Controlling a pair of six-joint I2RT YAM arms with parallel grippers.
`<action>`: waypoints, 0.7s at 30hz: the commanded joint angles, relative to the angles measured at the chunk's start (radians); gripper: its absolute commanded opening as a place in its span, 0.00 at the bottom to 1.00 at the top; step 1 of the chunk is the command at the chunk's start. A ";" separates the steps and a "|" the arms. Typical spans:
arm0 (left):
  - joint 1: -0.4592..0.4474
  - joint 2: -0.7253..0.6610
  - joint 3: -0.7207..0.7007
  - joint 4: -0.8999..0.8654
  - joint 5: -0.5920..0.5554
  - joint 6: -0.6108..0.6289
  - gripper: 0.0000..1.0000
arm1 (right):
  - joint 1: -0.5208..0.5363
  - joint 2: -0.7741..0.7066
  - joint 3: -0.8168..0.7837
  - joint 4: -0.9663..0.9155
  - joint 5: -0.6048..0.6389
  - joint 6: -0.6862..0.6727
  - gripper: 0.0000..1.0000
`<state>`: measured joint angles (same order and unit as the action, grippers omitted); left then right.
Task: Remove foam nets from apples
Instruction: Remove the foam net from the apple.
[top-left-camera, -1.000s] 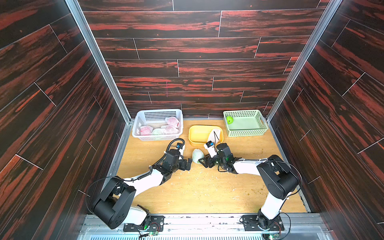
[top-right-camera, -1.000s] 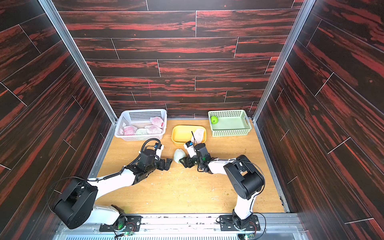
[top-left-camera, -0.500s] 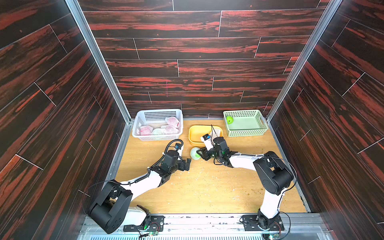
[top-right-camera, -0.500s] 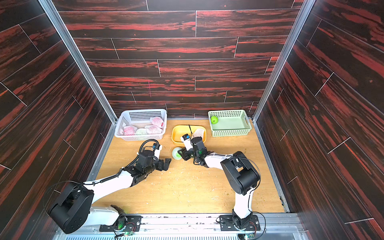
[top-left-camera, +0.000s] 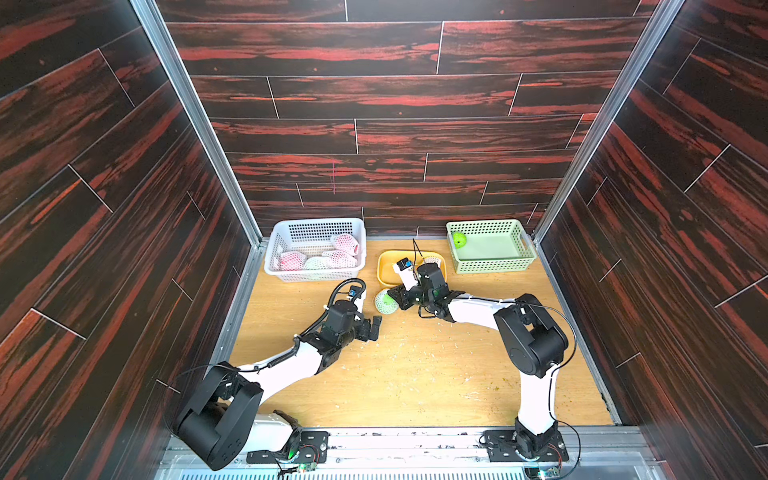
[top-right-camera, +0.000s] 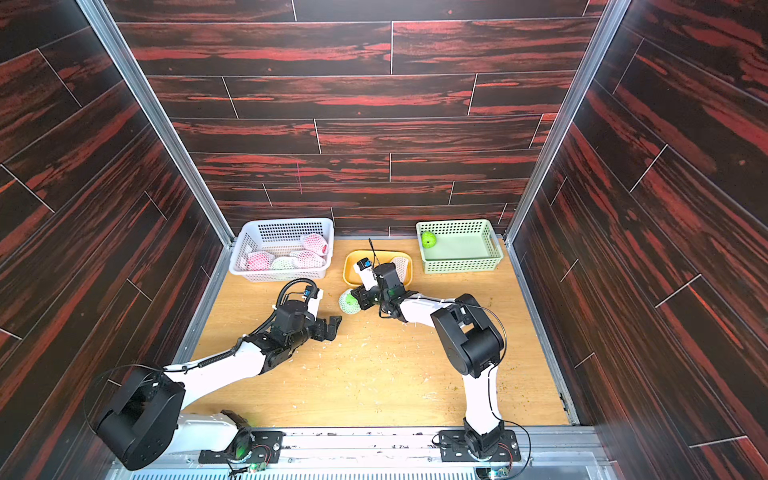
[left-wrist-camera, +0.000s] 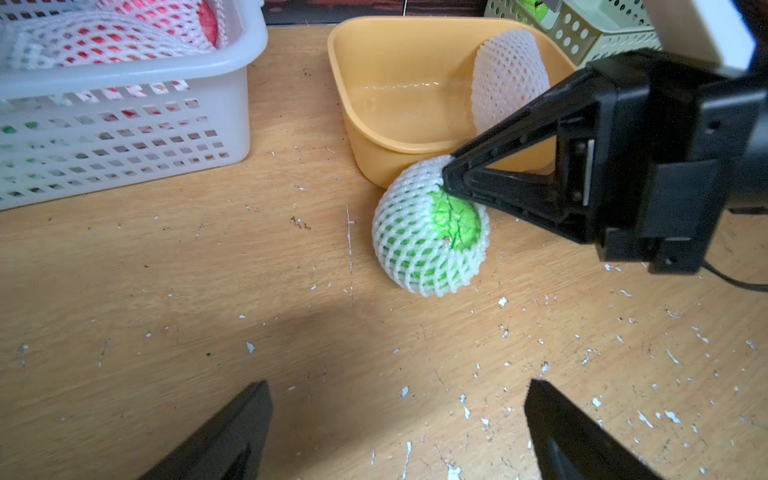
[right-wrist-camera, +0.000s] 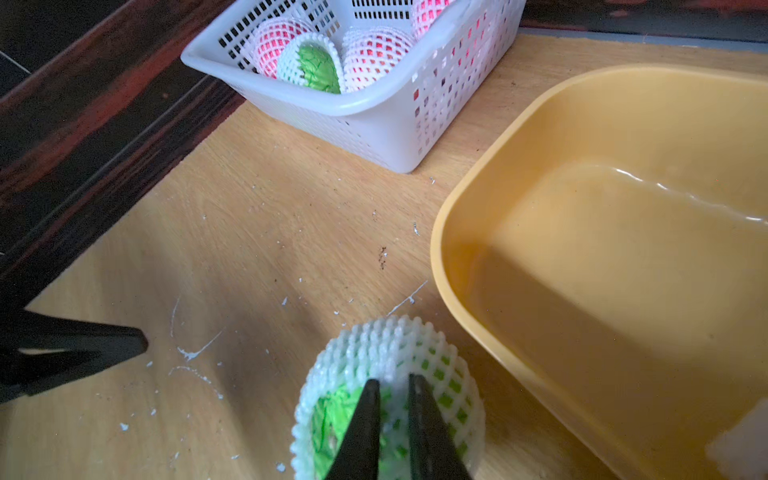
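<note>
A bright green apple (left-wrist-camera: 455, 220) in a white foam mesh net (left-wrist-camera: 399, 237) lies on its side on the pale wooden surface (top-left-camera: 415, 374). It is just beside the near corner of a shallow yellow plastic tray (left-wrist-camera: 374, 137); whether the two touch cannot be told. The net's open end bares a patch of green skin. The right fingers (right-wrist-camera: 363, 436) are closed to a narrow gap there, pinching the net's rim between them, and they cover part of that opening.

The left fingers (left-wrist-camera: 232, 432) are spread wide and grip nothing. They hang low over the surface and point at the apple across a stretch of wood strewn with small white flecks (left-wrist-camera: 465, 409), well apart from it.

Inside the tray, one loose white foam sleeve (left-wrist-camera: 507, 83) leans against the far wall, behind the right arm in the left wrist view. A white perforated plastic basket (top-left-camera: 316, 274) stands at the back on the left arm's side. It holds four netted apples, three showing pink-red (top-left-camera: 345, 243) and one pale green (right-wrist-camera: 316, 66). A pale green perforated basket (top-left-camera: 494, 266) stands at the back on the right arm's side, with one bare green apple (top-left-camera: 459, 239) in its corner nearest the tray.
</note>
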<state>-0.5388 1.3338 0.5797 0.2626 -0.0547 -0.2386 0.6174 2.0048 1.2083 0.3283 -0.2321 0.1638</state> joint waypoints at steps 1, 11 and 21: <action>-0.001 -0.043 -0.021 0.007 -0.028 0.007 1.00 | 0.000 0.050 0.026 -0.034 -0.022 -0.001 0.13; -0.001 -0.095 -0.034 -0.002 -0.080 -0.001 1.00 | -0.004 -0.042 0.025 -0.075 -0.048 0.038 0.05; 0.000 -0.155 -0.035 -0.030 -0.122 0.007 1.00 | -0.011 -0.109 0.019 -0.137 -0.107 0.081 0.02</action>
<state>-0.5388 1.2087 0.5549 0.2535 -0.1524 -0.2348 0.6109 1.9575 1.2182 0.2298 -0.3065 0.2222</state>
